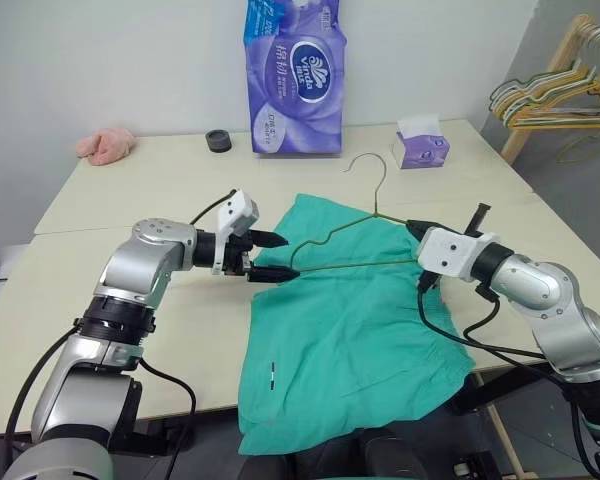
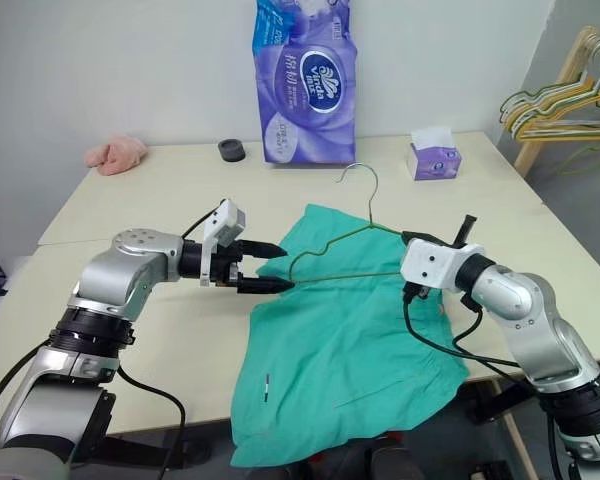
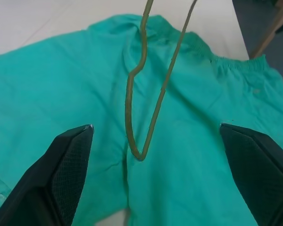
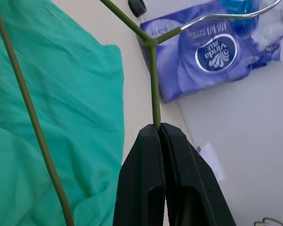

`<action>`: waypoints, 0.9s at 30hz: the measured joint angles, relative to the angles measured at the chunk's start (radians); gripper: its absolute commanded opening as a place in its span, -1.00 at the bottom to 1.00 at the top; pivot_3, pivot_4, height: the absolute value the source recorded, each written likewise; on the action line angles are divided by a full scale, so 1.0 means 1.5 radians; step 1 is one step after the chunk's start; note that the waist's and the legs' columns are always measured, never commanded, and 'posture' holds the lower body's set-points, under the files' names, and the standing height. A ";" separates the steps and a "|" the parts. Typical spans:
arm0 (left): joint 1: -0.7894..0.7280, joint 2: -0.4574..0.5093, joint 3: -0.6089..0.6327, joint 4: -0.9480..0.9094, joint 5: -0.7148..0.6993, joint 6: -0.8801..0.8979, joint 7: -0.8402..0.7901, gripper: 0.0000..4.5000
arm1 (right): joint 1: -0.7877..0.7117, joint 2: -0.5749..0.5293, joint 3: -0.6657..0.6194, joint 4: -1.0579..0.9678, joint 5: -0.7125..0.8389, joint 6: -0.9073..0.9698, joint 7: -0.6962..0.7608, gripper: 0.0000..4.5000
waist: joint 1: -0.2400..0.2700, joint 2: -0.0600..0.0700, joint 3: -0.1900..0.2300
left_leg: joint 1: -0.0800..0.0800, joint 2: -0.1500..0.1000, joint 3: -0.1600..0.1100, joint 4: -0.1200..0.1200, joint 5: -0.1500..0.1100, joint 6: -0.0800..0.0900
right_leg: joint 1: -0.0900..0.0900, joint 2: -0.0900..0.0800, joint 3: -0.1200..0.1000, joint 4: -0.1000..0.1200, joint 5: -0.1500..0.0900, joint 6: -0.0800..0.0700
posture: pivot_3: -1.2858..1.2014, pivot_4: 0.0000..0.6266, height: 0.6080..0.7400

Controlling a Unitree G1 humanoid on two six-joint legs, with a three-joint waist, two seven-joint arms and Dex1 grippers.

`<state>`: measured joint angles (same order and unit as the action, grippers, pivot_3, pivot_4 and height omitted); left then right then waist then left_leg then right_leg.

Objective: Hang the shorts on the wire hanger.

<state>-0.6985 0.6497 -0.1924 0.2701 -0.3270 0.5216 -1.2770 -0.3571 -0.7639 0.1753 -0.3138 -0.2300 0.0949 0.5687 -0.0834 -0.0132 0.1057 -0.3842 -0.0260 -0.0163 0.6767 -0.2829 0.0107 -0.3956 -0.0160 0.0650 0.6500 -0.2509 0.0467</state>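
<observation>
The left gripper point(image 1: 276, 256) points toward 3 o'clock, jaws spread wide. The right gripper point(image 4: 161, 133), reaching in toward 9 o'clock, is clamped on the hanger point(image 1: 355, 240), forearm angled from 4 o'clock.

You have bare table point(image 1: 130, 215) open at nine o'clock of the shorts point(image 1: 350, 330), while at twelve o'clock the purple tissue pack point(image 1: 293, 75), black roll point(image 1: 218, 140) and tissue box point(image 1: 421, 148) stand along the far edge, and the wire hanger point(image 1: 355, 240) bars the gap over the waistband.
</observation>
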 measured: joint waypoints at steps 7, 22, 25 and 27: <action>0.013 -0.029 -0.001 0.000 0.013 -0.006 0.003 1.00 | -0.016 0.027 0.004 -0.023 -0.012 -0.022 0.015 -0.99 | 0.000 0.000 0.000 | 0.000 0.000 0.000 0.000 0.000 0.000 | 0.000 0.000 0.000 0.000 0.000 0.000 | -0.06 -0.75 1.00; 0.028 -0.038 -0.001 -0.020 0.011 0.008 -0.007 -0.89 | -0.017 0.050 0.004 -0.023 -0.018 -0.047 0.029 -1.00 | -0.001 0.000 0.000 | 0.001 0.000 0.000 0.001 0.000 0.000 | 0.000 0.000 0.000 0.005 0.000 0.000 | -0.06 -0.75 1.00; 0.030 -0.038 -0.006 -0.027 0.012 0.008 -0.014 -1.00 | -0.017 0.047 0.000 -0.019 -0.025 -0.056 0.029 -1.00 | -0.001 0.000 0.000 | 0.001 0.000 0.000 0.001 0.000 0.000 | -0.001 0.000 0.000 0.006 0.000 -0.001 | -0.06 -0.74 1.00; 0.031 -0.038 -0.006 -0.027 0.013 0.008 -0.014 -1.00 | -0.017 0.040 0.000 -0.019 -0.030 -0.073 0.031 -1.00 | -0.001 0.000 0.000 | 0.002 0.000 0.000 0.001 0.000 0.000 | -0.001 0.000 0.000 0.006 0.000 -0.001 | -0.06 -0.74 1.00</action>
<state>-0.6513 0.5934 -0.2018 0.2290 -0.3078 0.5341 -1.2984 -0.3820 -0.7040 0.1756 -0.3421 -0.2751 -0.0141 0.6155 -0.0850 -0.0133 0.1057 -0.3818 -0.0263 -0.0157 0.6788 -0.2828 0.0105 -0.3969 -0.0159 0.0653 0.6595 -0.2516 0.0455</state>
